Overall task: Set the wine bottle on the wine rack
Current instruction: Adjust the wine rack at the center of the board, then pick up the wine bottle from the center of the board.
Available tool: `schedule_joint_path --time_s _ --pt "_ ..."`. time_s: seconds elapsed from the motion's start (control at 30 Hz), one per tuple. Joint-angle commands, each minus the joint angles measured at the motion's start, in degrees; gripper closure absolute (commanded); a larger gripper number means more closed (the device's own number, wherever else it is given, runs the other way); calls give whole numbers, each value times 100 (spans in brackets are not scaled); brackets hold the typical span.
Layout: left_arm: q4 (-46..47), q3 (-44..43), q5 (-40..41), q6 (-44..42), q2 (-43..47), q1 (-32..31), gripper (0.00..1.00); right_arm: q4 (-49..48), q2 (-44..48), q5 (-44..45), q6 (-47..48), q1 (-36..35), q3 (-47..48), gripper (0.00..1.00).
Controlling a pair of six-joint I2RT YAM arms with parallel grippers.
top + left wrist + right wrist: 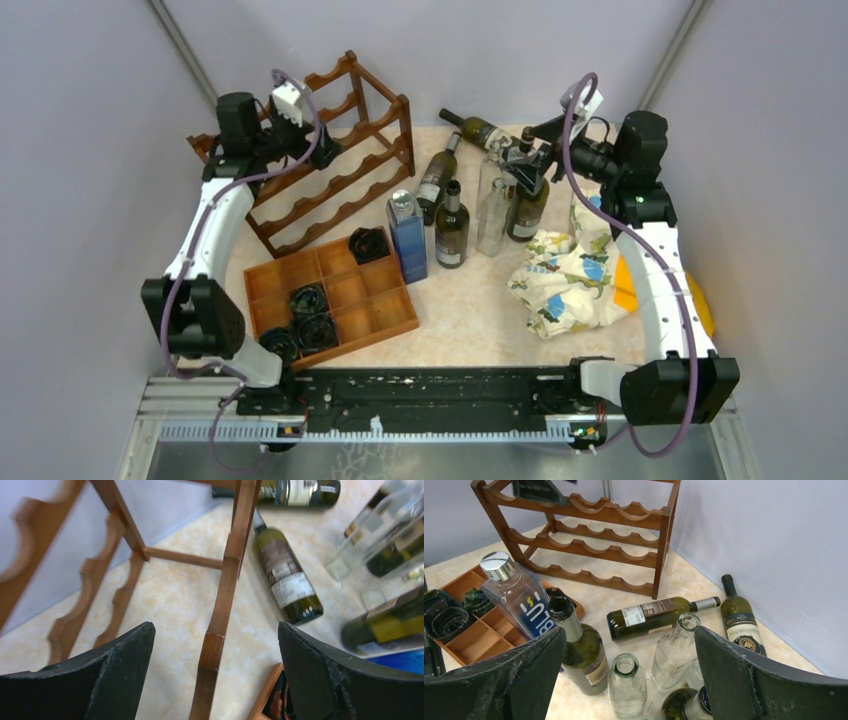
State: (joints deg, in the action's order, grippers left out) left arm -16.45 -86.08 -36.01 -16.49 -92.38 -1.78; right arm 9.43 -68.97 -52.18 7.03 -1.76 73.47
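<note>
The dark wooden wine rack (345, 165) (589, 550) stands at the back left with nothing on its wavy rails. My left gripper (322, 150) (215, 630) hovers open and empty over a rack rail (225, 580). Two wine bottles lie on the table right of the rack (437, 178) (654, 617) and at the back (478, 128) (740, 620). A dark wine bottle (452, 225) (581, 647) stands upright. My right gripper (525, 160) (629, 630) is open above another upright dark bottle (527, 205) (684, 705), holding nothing.
Three clear glass bottles (492, 205) (626, 685) stand among the dark ones. A blue square bottle (406, 235) stands beside the orange-brown compartment tray (390, 310), which holds several dark rolls. A patterned cloth (565, 280) lies at the right. Walls close in on both sides.
</note>
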Motion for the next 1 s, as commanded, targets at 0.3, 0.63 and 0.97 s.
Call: schedule_joint_path --time_s 0.3,0.63,0.97 --pt "1842 1182 -744 2839 2118 24 2 488 503 -357 1216 -42 -89 2" --pt "2443 2514 -1873 2354 3320 -784 3 640 1243 -1040 1881 -41 -1045 2" --pt "1466 3808 -630 17 3735 -2142 2 1170 1833 -1183 3016 -51 -2178 2"
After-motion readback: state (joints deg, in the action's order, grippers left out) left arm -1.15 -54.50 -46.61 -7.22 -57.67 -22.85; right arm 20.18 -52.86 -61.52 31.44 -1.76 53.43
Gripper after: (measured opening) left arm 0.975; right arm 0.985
